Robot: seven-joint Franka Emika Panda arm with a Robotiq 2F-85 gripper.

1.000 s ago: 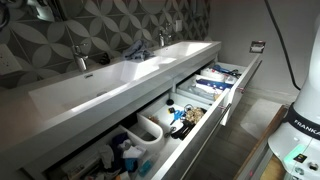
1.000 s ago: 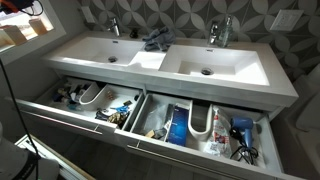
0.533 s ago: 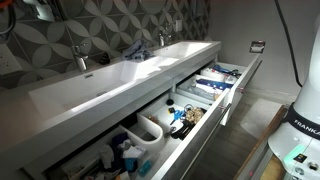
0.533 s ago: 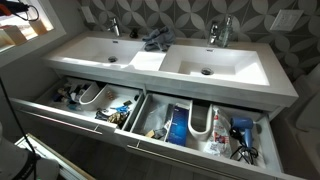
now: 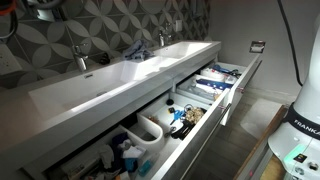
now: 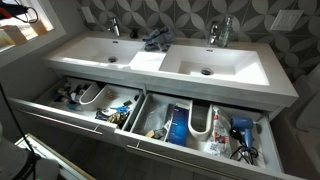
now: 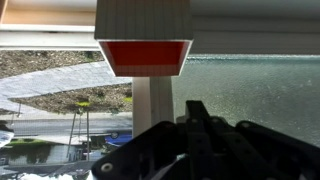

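My gripper (image 7: 196, 112) comes in from the bottom of the wrist view as a dark mass, its fingers pressed together with nothing between them. It faces a window with a white frame post (image 7: 150, 105) and a red panel (image 7: 145, 57) above. In both exterior views only a part of the gripper shows at the top left corner (image 5: 42, 8) (image 6: 14, 10), high above the white double sink (image 6: 150, 55) and far from everything on it. A dark crumpled cloth (image 6: 155, 40) lies on the counter between the two basins; it also shows from the side (image 5: 135, 48).
Two wide drawers (image 6: 90, 100) (image 6: 205, 128) stand pulled open below the sink, full of toiletries, white pipe cut-outs and a blue hair dryer (image 6: 240, 130). Two faucets (image 6: 113, 27) (image 6: 222, 30) stand at the patterned wall. The robot base (image 5: 300, 130) is at right.
The gripper has shifted slightly at the top left corner of the exterior view. Sink, cloth and drawers are unchanged.
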